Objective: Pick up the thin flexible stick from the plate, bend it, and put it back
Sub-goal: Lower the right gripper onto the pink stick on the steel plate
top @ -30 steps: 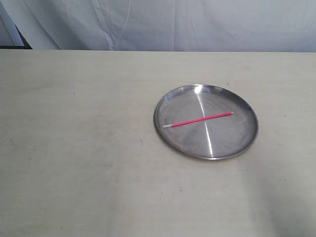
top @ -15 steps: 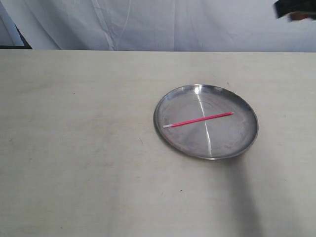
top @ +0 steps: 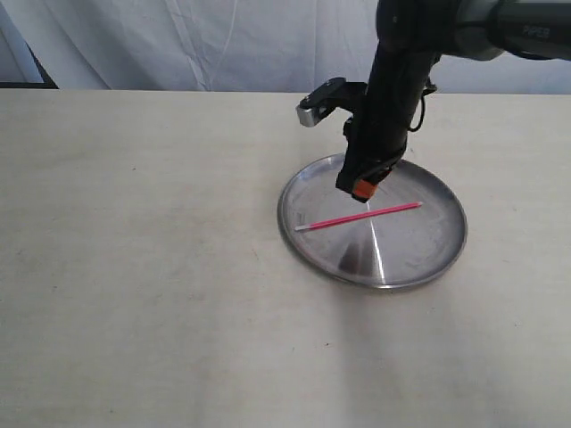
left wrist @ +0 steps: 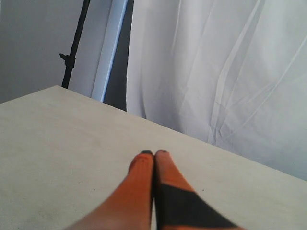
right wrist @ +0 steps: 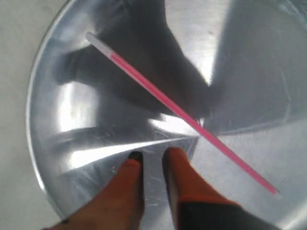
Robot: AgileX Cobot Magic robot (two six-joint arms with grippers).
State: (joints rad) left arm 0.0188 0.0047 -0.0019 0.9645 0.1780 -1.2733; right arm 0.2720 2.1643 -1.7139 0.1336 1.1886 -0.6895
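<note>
The thin pink-red stick (top: pixel 359 217) with a whitish tip lies flat across the shiny silver plate (top: pixel 437 259); the right wrist view shows the stick (right wrist: pixel 177 108) on the plate (right wrist: pixel 53 115) too. My right gripper (top: pixel 361 188) hangs just above the plate's far half, close behind the stick and not touching it. Its orange fingers stand slightly apart with nothing between them, gripper (right wrist: pixel 153 153). My left gripper (left wrist: pixel 154 153) is out of the exterior view; its fingers are pressed together over bare table.
The plate rests on a pale table (top: pixel 143 267) that runs wide to the left and front. A white curtain (top: pixel 223 45) hangs behind the table's far edge. A dark stand (left wrist: pixel 74 48) shows beyond the table in the left wrist view.
The right arm has come down from the upper right into view and now hangs over the plate. Stick and plate have not moved.
</note>
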